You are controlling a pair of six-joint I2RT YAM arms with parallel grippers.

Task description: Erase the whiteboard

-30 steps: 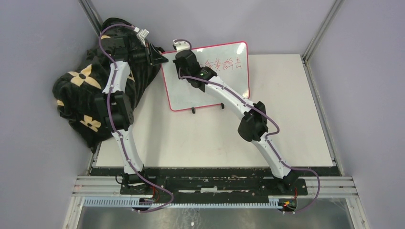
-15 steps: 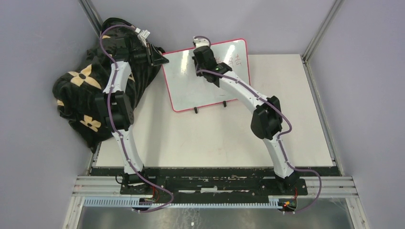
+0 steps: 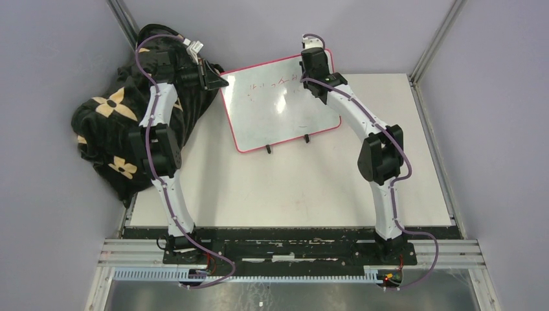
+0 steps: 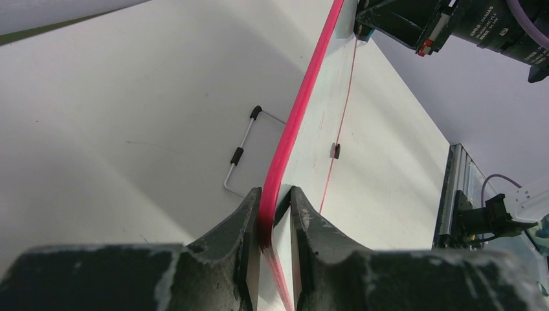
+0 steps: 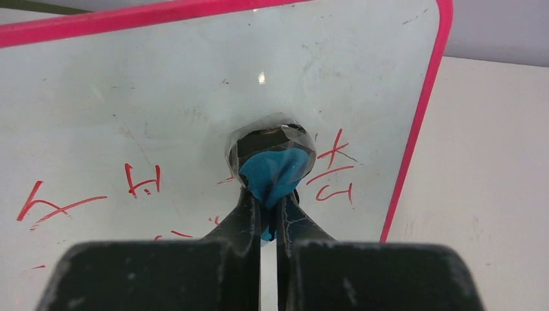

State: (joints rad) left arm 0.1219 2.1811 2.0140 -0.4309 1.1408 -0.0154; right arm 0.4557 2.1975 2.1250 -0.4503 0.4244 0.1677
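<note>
1. While it sits toward twelve o'clock on the table [image 3: 291, 188], the whiteboard [image 3: 278, 110] is turned slightly askew, with its two black feet pointing to six o'clock.
2. Left gripper [image 4: 275, 223] is clamped on the board's red-pink frame at its ten o'clock corner.
3. Right gripper [image 5: 268, 214] pinches a small blue eraser [image 5: 275, 172] against the board near its one o'clock corner.
4. Red marker strokes show along the top.

White matte table [image 3: 291, 188], boxed in by plain grey-lilac walls [image 3: 45, 65] on the left, back and right. Aluminium posts [image 3: 122, 19] in both far corners. Black cloth [image 3: 103, 129] with tan flower print bunched in the far-left corner, past the table's left edge. Aluminium rails [image 3: 129, 249] along the near edge, shiny metal sheet [image 3: 291, 295] below. Light even, shadows soft.
</note>
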